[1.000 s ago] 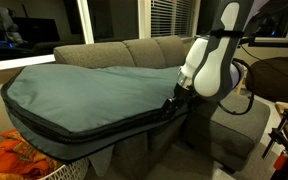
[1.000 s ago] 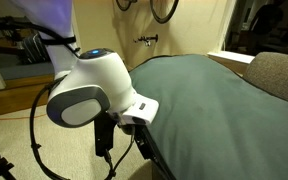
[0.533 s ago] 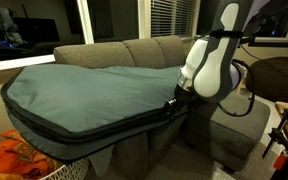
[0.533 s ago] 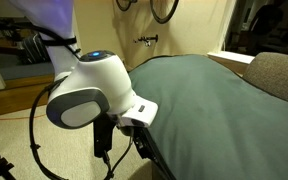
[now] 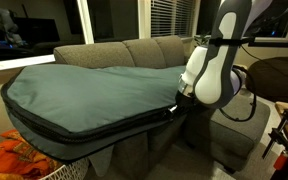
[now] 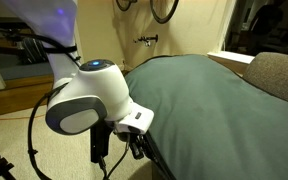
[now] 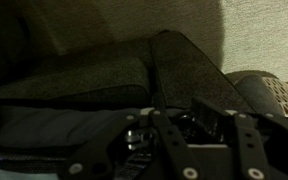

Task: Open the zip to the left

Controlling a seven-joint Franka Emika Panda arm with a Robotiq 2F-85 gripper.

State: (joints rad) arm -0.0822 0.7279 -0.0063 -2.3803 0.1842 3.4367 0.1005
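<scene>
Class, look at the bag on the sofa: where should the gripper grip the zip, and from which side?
Take the zip by its small pull, at the end by the gripper, not the teeth. Come from outside the bag's rim: the zip runs along that edge, so the pull likely faces outward.

Exterior views share bag (image 5: 84,95) — wrist close.

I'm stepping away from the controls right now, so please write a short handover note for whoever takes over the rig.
Gripper: down at the rim of the bag, at the end nearest the arm, right on the zip. The wrist view is dim, but the gripper is partly open.
Bag: lies across the sofa, with the zip running round its rim.
Done: gripper brought to the zip. No opened gap shows.
Left: confirm the grip, then draw the zip left.
</scene>
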